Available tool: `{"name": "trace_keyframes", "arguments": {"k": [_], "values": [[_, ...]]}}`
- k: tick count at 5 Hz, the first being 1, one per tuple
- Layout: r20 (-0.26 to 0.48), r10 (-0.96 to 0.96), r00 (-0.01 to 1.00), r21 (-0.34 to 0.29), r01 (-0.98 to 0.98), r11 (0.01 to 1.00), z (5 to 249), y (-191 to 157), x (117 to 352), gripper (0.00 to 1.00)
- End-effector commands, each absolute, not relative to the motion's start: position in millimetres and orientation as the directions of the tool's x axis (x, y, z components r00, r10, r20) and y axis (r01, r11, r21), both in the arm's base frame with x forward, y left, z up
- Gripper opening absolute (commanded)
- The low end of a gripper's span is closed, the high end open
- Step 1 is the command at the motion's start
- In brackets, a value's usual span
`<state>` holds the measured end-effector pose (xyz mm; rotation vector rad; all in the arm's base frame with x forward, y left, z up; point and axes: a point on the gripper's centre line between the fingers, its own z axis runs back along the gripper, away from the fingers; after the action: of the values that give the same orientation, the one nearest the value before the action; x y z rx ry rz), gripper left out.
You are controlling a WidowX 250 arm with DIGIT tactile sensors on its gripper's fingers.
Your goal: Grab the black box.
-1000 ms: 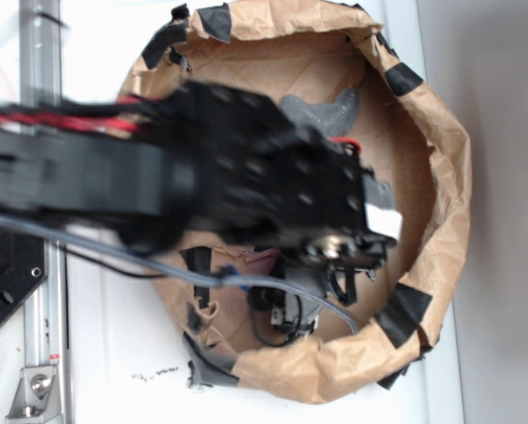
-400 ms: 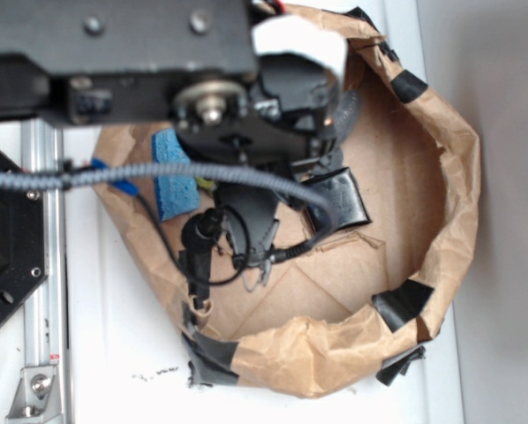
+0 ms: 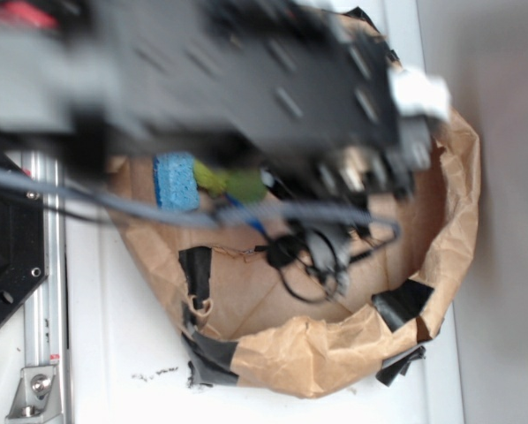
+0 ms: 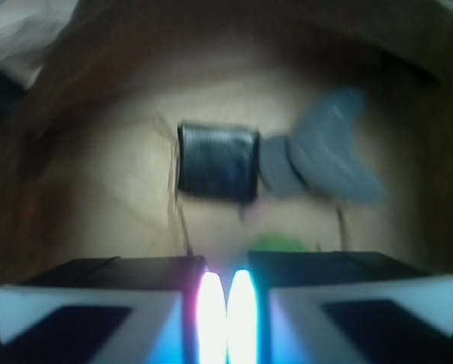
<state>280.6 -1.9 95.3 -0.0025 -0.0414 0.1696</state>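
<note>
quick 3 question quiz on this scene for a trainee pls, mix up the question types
1. True or false: the gripper holds the black box.
2. In the wrist view, what lies right of the box? A) grey object B) blue sponge C) tape
3. Fill in: in the exterior view the blue sponge lies near the paper bowl's ____ rim.

Key: 1 false, the box lies apart, ahead of the nearly shut fingers. 2 A, the grey object. 3 left.
</note>
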Motion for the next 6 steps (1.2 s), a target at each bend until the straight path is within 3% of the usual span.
{"name": "trace_keyframes", "arguments": {"k": [1,3,5,6], "values": [[0.224,0.322,0.920,-0.001,-0.330,0.944,82.2,2.6,295.0,1.00],[0.242,0.488,0.838,-0.067,-0.488,0.870,60.3,13.9,295.1,1.00],[0.192,0.431,0.882,-0.161,-0.405,0.900,31.0,-2.0,322.4,1.00],[0.187,0.388,0.902,-0.140,-0.366,0.920,27.6,-9.3,338.4,1.00]]}}
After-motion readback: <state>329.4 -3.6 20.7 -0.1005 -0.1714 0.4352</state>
